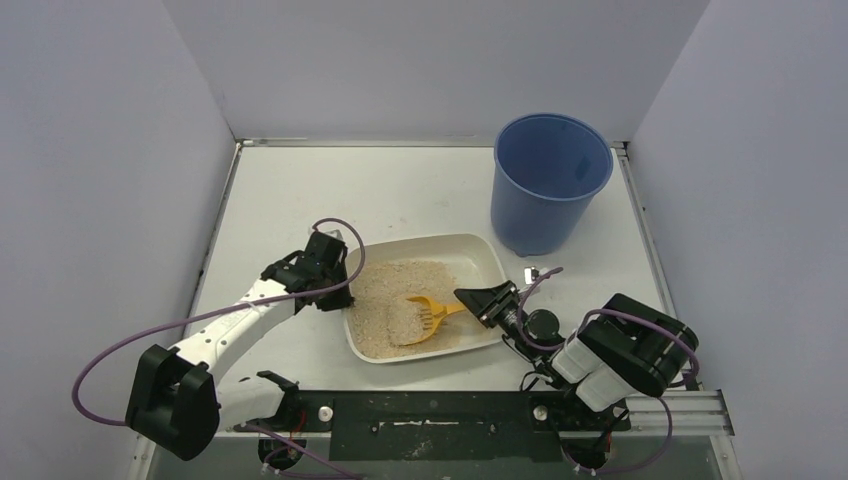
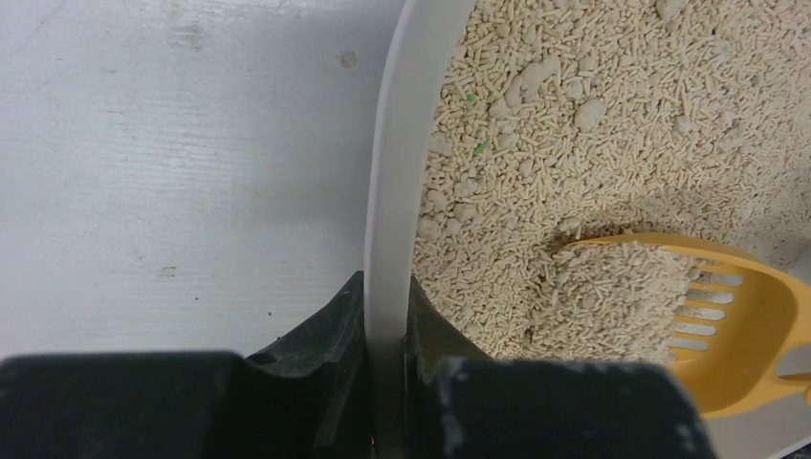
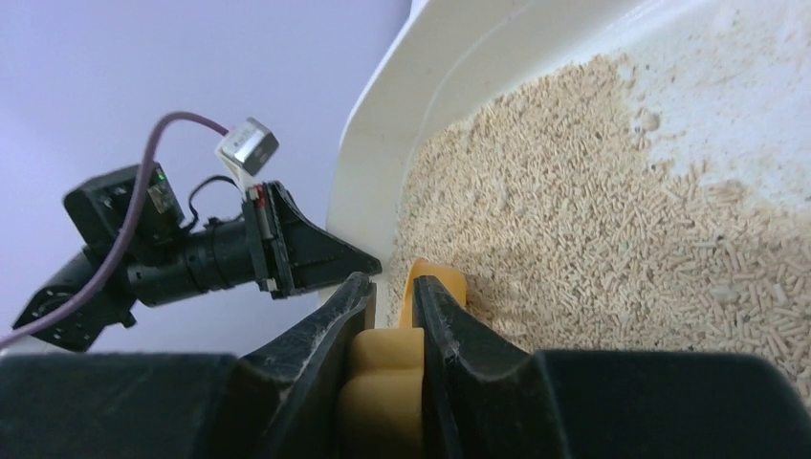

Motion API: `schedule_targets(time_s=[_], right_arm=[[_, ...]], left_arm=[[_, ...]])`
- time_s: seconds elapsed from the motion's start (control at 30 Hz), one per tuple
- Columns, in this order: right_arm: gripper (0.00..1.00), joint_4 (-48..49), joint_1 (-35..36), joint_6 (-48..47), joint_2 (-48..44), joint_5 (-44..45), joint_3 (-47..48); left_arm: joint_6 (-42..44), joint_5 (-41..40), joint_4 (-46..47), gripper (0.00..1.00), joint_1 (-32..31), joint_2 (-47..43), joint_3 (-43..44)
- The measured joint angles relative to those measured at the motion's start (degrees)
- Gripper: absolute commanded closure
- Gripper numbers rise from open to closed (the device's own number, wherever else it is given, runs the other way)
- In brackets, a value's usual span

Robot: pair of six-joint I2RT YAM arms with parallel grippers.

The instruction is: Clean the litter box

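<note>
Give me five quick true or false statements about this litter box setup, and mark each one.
1. The left claw clamps the litter box rim. True.
2. The right claw is open and empty. False: it is shut on the scoop's handle.
3. The scoop holds a heap of litter. True.
4. The blue bucket lies on its side. False: it stands upright.
5. The scoop hangs over the blue bucket. False: it sits inside the litter box.

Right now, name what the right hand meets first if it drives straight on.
The right hand, gripping the scoop, would likely plough into the litter in the litter box first.
</note>
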Motion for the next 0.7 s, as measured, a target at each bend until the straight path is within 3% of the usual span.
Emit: schedule_targets(time_s=[0.27,0.7], right_arm=[[1.00,-0.5,-4.7,1.8,-5.2,0.1,-0.4],[1.00,-0.7,-9.1,5.2,-11.8,-0.6,-0.4]], left_arm=[[0.1,2.5,4.4,1.00,0.3,0.4,-4.0],[-0.1,5.6,10.4,0.55,0.3,2.5,-5.4]])
